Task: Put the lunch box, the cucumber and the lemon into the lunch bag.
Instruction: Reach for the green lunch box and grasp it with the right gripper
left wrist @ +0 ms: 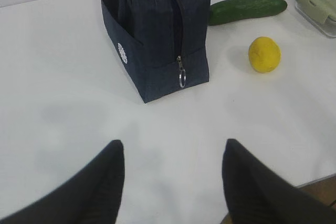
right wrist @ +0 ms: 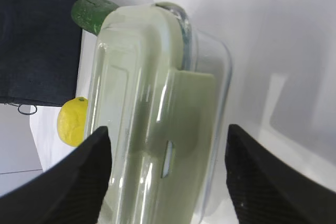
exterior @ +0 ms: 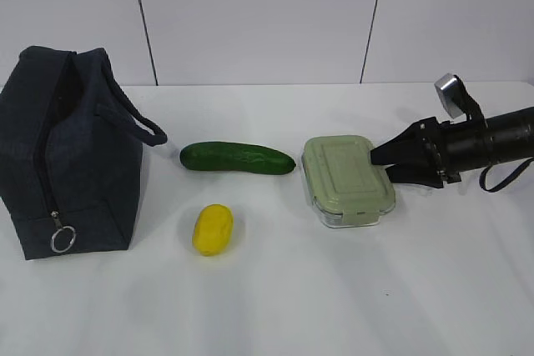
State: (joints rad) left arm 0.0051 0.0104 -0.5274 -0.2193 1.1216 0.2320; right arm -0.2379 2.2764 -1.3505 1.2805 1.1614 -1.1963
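Note:
The lunch box (exterior: 346,177) with its sage-green lid stands on the white table at the right. My right gripper (exterior: 380,164) lies level at its right end, open. In the right wrist view the fingertips (right wrist: 102,140) straddle the lunch box (right wrist: 152,77), with a small gap on the right side. Left of the box lies the cucumber (exterior: 238,157), and the lemon (exterior: 214,229) is in front of it. The navy lunch bag (exterior: 71,156) stands at the far left. My left gripper (left wrist: 173,148) is open over bare table, short of the bag (left wrist: 152,30), and is out of the exterior view.
The bag's zipper ring pull (exterior: 62,239) hangs at its front corner and a loop handle (exterior: 138,122) sticks out towards the cucumber. The table's near edge (left wrist: 320,182) shows by the left gripper. A panelled white wall stands behind the table.

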